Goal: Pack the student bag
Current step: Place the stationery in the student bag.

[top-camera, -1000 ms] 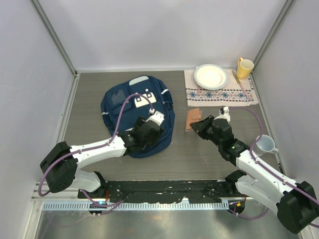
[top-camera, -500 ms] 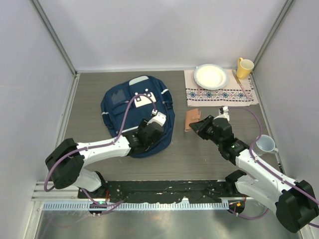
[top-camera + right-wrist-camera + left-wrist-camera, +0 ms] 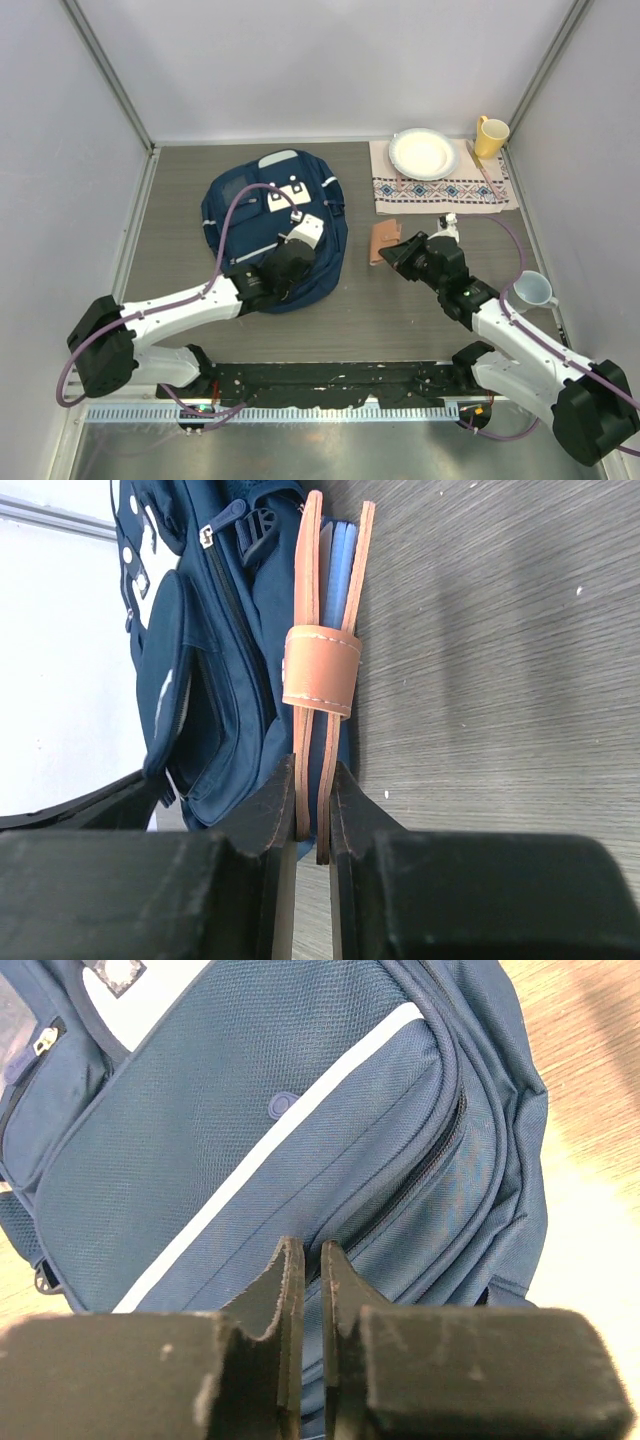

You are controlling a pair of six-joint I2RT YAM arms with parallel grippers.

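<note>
The student bag (image 3: 250, 215), navy blue with pale stripes, lies flat on the left of the table. My left gripper (image 3: 294, 252) rests on its lower right part. In the left wrist view its jaws (image 3: 311, 1260) are pinched to a thin slit over the bag's (image 3: 250, 1110) front pocket seam, with blue fabric in the slit. My right gripper (image 3: 402, 250) holds a brown leather notebook (image 3: 384, 240) just right of the bag. In the right wrist view the gripper (image 3: 313, 780) is shut on the notebook's (image 3: 322, 660) leather covers, and the bag (image 3: 190, 680) is beside it.
At the back right an embroidered placemat (image 3: 445, 187) carries a white plate (image 3: 423, 153), with a yellow mug (image 3: 490, 137) beside it. A pale cup (image 3: 533, 290) stands near the right wall, close to my right arm. Walls close in on three sides.
My left gripper has closed from wide open to a thin slit on the bag, and the bag has shifted slightly left. The right arm and notebook have stayed put.
</note>
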